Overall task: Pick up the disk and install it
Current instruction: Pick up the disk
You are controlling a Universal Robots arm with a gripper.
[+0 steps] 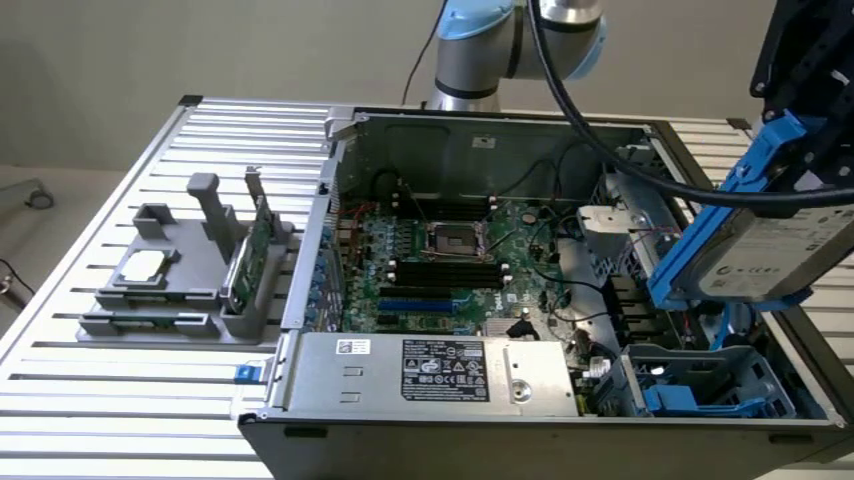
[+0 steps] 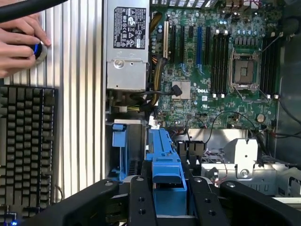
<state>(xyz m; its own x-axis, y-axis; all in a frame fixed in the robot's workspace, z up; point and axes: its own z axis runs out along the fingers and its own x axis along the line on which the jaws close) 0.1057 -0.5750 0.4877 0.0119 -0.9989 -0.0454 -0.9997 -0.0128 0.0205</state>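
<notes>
Table (image 1: 160, 420): slatted metal top; carries everything below
Computer case (image 1: 494, 135): lies on its side with the cover off, insides facing up
Arm (image 1: 494, 40): grey and pale blue joints behind the case; a black cable hangs from it across the open case
Motherboard (image 1: 441, 270): green, on the floor of the case; bare processor socket near its middle
Power supply (image 1: 441, 370): silver box with a printed label, at the near edge of the case
Keyboard (image 2: 26, 146): black, on the table beside the case in the wrist view
Holder (image 1: 174, 300): grey tray on the table at the exterior view's left, well apart from the claw
Disk (image 1: 781, 250): silver-grey with white label and blue rails; off the table, held on edge and tilted in the air over the case's side at the exterior view's right
Claw (image 1: 807, 120): black fingers pinching the disk by its blue rail; the wrist view shows the rail between the two fingers
Drive bay (image 1: 707, 385): blue plastic cage in the near corner of the case, below the disk; not touching it
Hand (image 2: 19, 42): a person's, resting on a blue knob (image 2: 36, 49) on the table next to the keyboard
Card (image 1: 251, 255): thin, green, upright in the holder
Chip (image 1: 144, 265): small silver square, flat in the holder
</notes>
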